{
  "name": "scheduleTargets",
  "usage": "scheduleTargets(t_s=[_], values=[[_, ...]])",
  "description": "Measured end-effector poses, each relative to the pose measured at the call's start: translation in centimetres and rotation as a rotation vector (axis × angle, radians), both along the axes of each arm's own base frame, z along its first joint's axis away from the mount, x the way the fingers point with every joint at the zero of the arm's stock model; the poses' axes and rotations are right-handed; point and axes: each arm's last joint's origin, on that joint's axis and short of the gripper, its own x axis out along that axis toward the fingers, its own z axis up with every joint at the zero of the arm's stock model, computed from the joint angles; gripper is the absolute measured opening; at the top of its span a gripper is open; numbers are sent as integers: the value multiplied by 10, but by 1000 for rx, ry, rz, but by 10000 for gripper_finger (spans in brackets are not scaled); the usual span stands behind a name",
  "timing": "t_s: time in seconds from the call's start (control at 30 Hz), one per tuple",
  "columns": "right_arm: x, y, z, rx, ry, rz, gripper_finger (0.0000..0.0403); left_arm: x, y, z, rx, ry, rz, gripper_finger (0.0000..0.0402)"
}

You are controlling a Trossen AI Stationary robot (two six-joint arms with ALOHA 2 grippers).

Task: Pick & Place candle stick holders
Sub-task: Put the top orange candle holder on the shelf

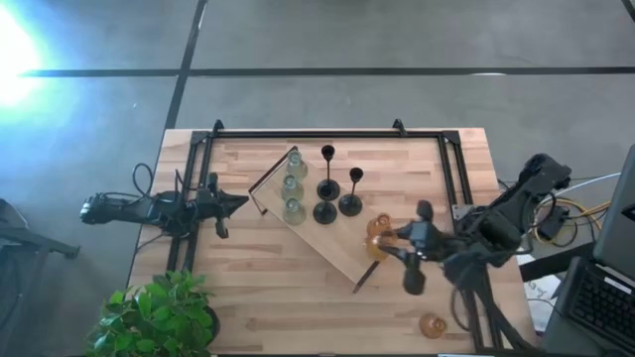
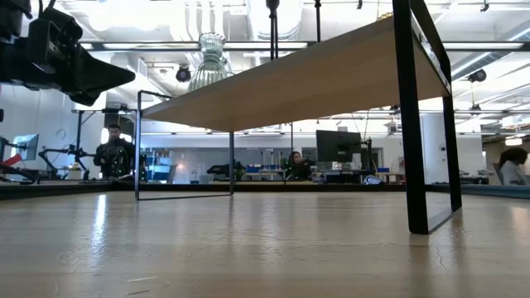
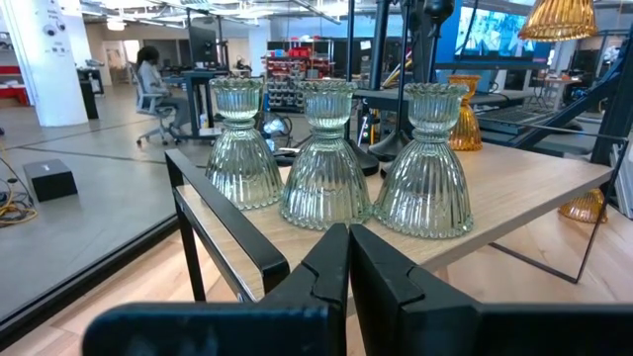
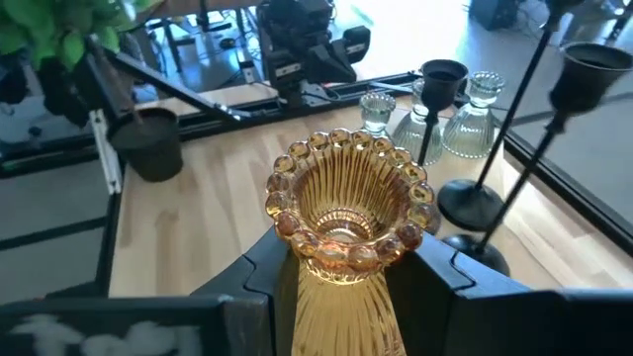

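A wooden board (image 1: 337,248) on black legs stands slantwise on the table. On it stand three pale green glass holders (image 1: 292,184), also shown in the left wrist view (image 3: 326,158), and three black holders (image 1: 337,198). My right gripper (image 1: 389,238) is shut on an amber glass holder (image 4: 346,218) above the board's right part. A second amber holder (image 3: 465,99) stands on the board, and a third (image 1: 432,324) stands on the table near the front right. My left gripper (image 1: 238,203) is shut and empty, hovering just left of the green holders. My right gripper pinches the amber holder between its two fingers (image 4: 267,277), on the ribbed body just below the beaded rim (image 4: 341,282). The fingers come roughly level from the table's right side. The holder stands upright, mouth up, lifted clear of the board, as the left wrist view (image 3: 559,15) also shows.
A potted green plant (image 1: 159,317) stands at the table's front left corner. A black frame (image 1: 308,134) runs along the far edge and both sides of the table. Cables and a laptop (image 1: 595,297) lie beyond the right edge. People sit in the room behind.
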Motion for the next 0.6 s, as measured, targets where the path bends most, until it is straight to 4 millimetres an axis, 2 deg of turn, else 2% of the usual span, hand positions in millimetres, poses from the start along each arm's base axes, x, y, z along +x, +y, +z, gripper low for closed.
scheduleTargets(t_s=[0.3,0.6], values=[[48,-8,-21,23,8,-97,114,0,0,0,0,0,0,16],[74,-16,-44,-16,79,-158,114,0,0,0,0,0,0,17]])
